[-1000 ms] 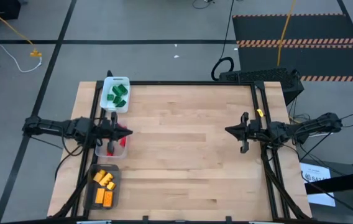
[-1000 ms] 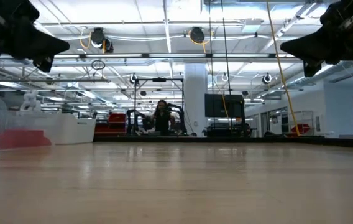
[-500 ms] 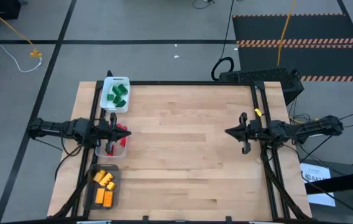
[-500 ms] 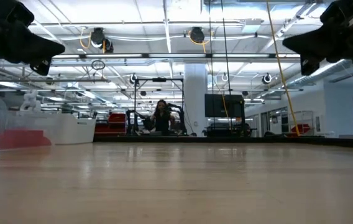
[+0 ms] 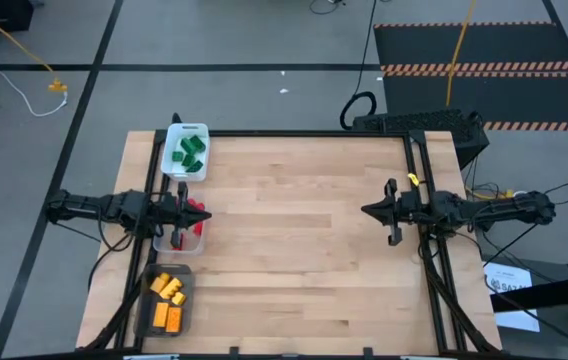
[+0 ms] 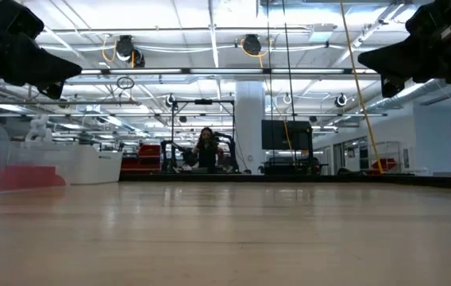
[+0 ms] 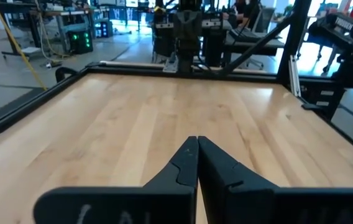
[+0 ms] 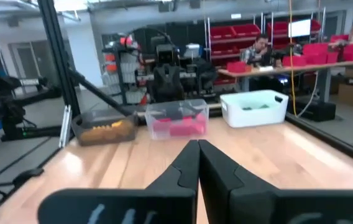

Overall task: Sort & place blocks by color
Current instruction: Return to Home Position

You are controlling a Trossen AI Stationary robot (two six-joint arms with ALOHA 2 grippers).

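The blocks lie sorted in three trays along the table's left edge. Green ones are in the white tray, red ones in the clear tray, orange ones in the dark tray. The right wrist view shows the same trays across the table: dark tray, clear tray, white tray. My left gripper hovers shut over the clear tray and touches nothing. My right gripper hangs shut above the table's right side, pointing toward the trays.
The wooden tabletop between the two arms is bare board. A black frame runs along the left, right and far edges. People sit at benches in the room beyond.
My left arm has sunk a little. Both grippers have stayed shut, and the blocks and trays have kept their places.
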